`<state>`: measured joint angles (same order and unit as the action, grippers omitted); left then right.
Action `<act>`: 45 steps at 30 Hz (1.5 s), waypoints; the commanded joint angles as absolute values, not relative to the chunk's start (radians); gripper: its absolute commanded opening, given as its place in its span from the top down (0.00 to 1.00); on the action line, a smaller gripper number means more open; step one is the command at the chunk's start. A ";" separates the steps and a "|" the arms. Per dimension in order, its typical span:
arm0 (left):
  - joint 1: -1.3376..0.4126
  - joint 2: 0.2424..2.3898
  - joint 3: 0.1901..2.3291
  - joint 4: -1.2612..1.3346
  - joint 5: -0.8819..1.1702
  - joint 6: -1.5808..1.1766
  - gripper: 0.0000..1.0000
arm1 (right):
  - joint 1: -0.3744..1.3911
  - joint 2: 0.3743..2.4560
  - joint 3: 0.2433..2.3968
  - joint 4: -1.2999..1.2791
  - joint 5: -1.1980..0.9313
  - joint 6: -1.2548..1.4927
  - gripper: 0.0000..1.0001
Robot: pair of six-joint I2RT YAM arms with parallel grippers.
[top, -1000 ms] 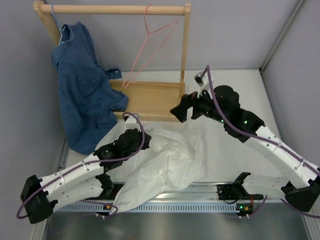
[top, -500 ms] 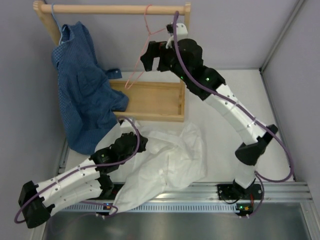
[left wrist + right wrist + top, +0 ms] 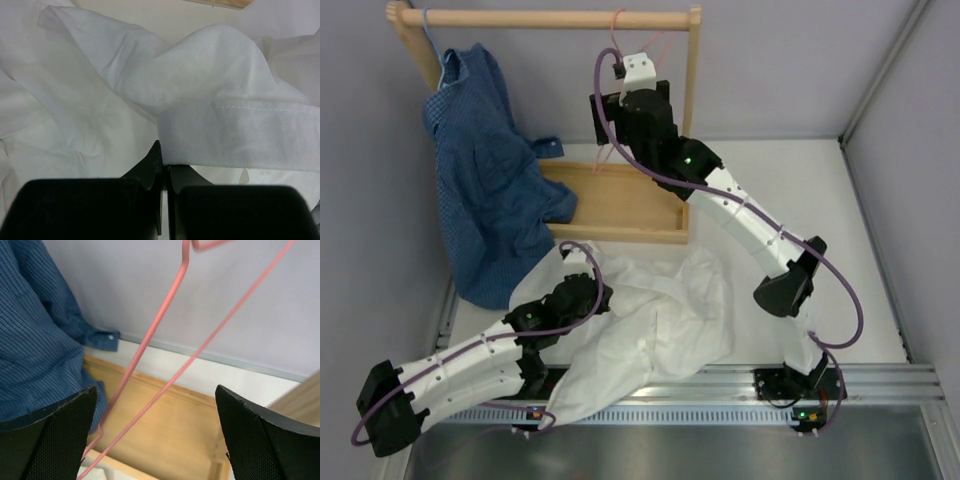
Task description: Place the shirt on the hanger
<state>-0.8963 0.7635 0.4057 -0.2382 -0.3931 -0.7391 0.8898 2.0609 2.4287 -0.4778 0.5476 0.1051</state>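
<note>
The right gripper (image 3: 620,112) is released, jaws spread wide, raised high at the upper middle of the top view, just under the rail (image 3: 540,18) of the wooden rack. In its wrist view the two black fingers (image 3: 50,425) sit in the lower corners. The hanger (image 3: 150,335) runs between them as two thin pink wires slanting from the upper right down to the lower left, and neither finger touches it. In the top view the hanger's hook (image 3: 616,17) and upper wires show above the gripper, and its lower corner below it. The blue shirt (image 3: 35,340) fills the left of the wrist view, and the rack's wooden base (image 3: 170,430) lies across the bottom, with the grey wall behind.

The left gripper (image 3: 164,160) is clenched, and a stitched band of the shirt (image 3: 100,100) comes out right at its tips, so it appears pinched on the fabric. In the top view this gripper (image 3: 582,290) sits at the left edge of the shirt (image 3: 660,325), which lies crumpled on the table (image 3: 820,200) at the lower middle, in front of the base (image 3: 620,200). The blue shirt (image 3: 485,180) hangs from the rail at the upper left.
</note>
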 commanded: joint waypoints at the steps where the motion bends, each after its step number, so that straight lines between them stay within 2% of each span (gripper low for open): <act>1: -0.894 0.752 0.397 -0.206 -0.383 -0.755 1.00 | 0.925 1.950 2.332 -0.495 0.697 0.026 0.05; 6: -0.894 0.764 0.408 -0.202 -0.356 -0.767 1.00 | 0.876 1.823 2.175 -0.526 0.525 0.083 0.18; 9: -0.894 0.761 0.403 -0.202 -0.357 -0.767 1.00 | 0.865 1.773 2.117 -0.551 0.474 0.101 0.37; 10: -0.894 0.753 0.402 -0.204 -0.360 -0.765 1.00 | 0.865 1.764 2.106 -0.552 0.472 0.098 0.48; 14: -0.894 0.735 0.396 -0.204 -0.350 -0.764 1.00 | 0.864 1.706 2.066 -0.557 0.479 0.077 0.67; 15: -0.894 0.732 0.394 -0.204 -0.348 -0.765 1.00 | 0.856 1.701 2.059 -0.557 0.479 0.071 0.72; 16: -0.894 0.727 0.393 -0.206 -0.348 -0.767 1.00 | 0.850 1.692 2.056 -0.557 0.468 0.061 0.82; 17: -0.894 0.720 0.391 -0.209 -0.350 -0.769 1.00 | 0.839 1.687 2.051 -0.555 0.427 0.061 0.85; 21: -0.894 0.695 0.396 -0.224 -0.357 -0.772 1.00 | 0.790 1.680 2.016 -0.557 0.342 0.051 0.88; 23: -0.894 0.689 0.403 -0.233 -0.362 -0.769 1.00 | 0.778 1.687 2.008 -0.557 0.313 0.032 0.81; 29: -0.894 0.690 0.414 -0.241 -0.362 -0.765 1.00 | 0.744 1.718 2.016 -0.555 0.244 0.012 0.84; 41: -0.894 0.673 0.403 -0.255 -0.371 -0.761 1.00 | 0.710 1.795 2.091 -0.551 0.236 -0.026 0.83; 45: -0.894 0.666 0.403 -0.268 -0.380 -0.753 1.00 | 0.712 1.789 2.086 -0.526 0.230 -0.018 0.92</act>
